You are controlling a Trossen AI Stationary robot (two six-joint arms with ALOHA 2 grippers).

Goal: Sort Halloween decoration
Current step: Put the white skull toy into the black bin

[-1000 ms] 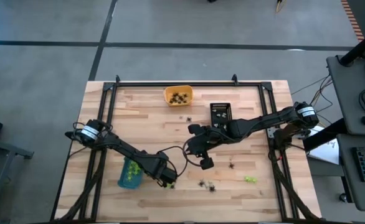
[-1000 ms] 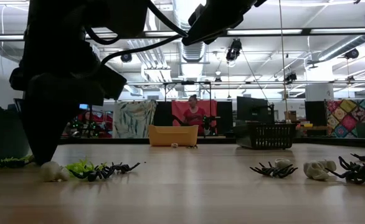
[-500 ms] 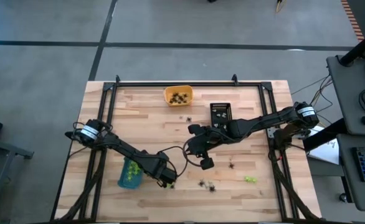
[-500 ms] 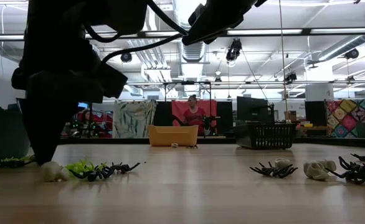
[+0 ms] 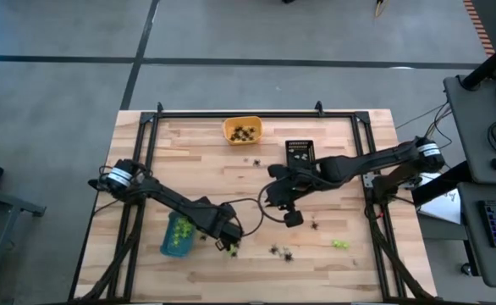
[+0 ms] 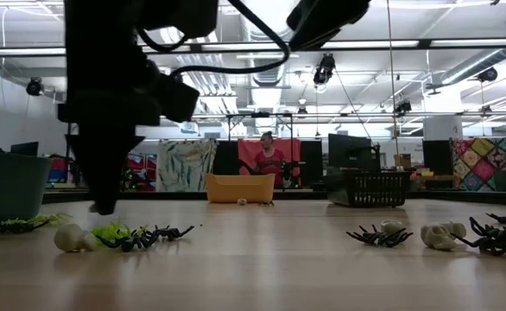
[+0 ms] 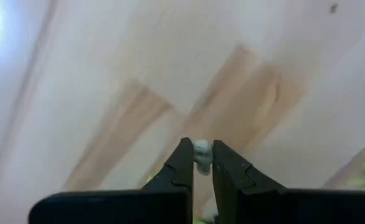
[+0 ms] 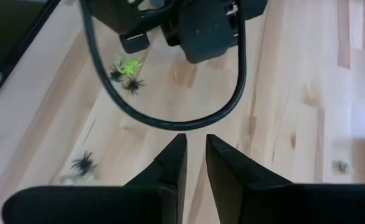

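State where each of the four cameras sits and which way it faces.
High view: overhead, straight down; both arms, left pincer, right pincer.
Low view: table height, facing the room; arms overhead.
Left wrist view: on the left arm, facing the table; fingers shut on a whitish trinket.
Right wrist view: on the right arm, facing the table.
Shared: orange tray.

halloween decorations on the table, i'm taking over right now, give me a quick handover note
Left gripper: shut on a whitish trinket, lifted off the wood beside the blue tray.
Right gripper: over mid-table, jaws a narrow gap apart, nothing between them.
Done: lime-green trinkets lie in the blue tray, dark pieces in the orange tray; the black tray holds small pale bits, too tiny to identify.
Left: black spiders and a lime-green piece loose at the near edge, another spider near the orange tray; the low view shows more whitish pieces.
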